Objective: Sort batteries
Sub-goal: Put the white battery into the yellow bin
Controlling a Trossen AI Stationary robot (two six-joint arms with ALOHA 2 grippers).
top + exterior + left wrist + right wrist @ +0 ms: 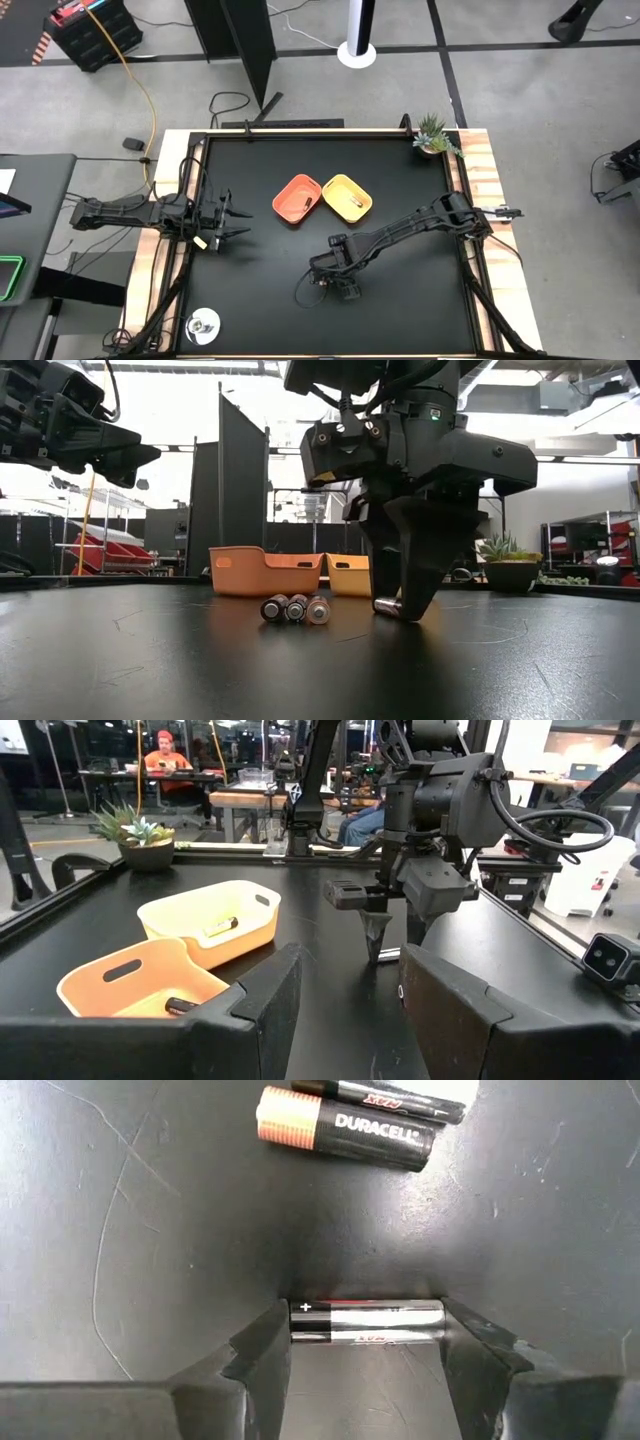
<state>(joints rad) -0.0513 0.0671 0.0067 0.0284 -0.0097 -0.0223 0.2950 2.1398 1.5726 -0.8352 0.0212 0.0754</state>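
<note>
My right gripper [337, 284] points down at the table, near of the yellow tray [347, 196], with a black-and-silver battery [367, 1324] between its fingertips. A copper-topped battery [345, 1128] and a black one [390, 1095] lie loose on the table just beyond it. The low view shows three loose batteries [296, 608] lying side by side. The orange tray [297, 198] holds a battery [180, 1006], and so does the yellow tray [220, 927]. My left gripper [345, 1010] waits open at the table's left side. My right gripper comes from above, pointing down, with one finger [262, 1365] at the battery's plus end [305, 1323] and the other at the opposite end. The battery spans the gap lengthwise, pinched end to end. It lies flat on the table [388, 606].
A potted plant [433, 135] stands at the far right corner. A round silvery object [205, 324] sits by the near left corner. The two trays stand side by side in the table's middle. People sit in the room beyond the table [165, 755].
</note>
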